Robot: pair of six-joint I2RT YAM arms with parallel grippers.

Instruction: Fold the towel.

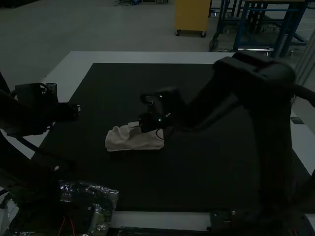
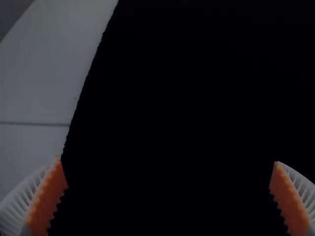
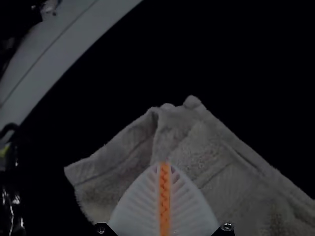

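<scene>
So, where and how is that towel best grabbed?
Probably the short end of the towel nearest the left claw, coming from that claw's side. It lies as a long rumpled strip, so that end is narrow and clear of the right claw at its far edge.

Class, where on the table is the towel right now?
In the high view, the towel lies on the black mat, a little left of the view's centre, with the right gripper at its far edge.
</scene>
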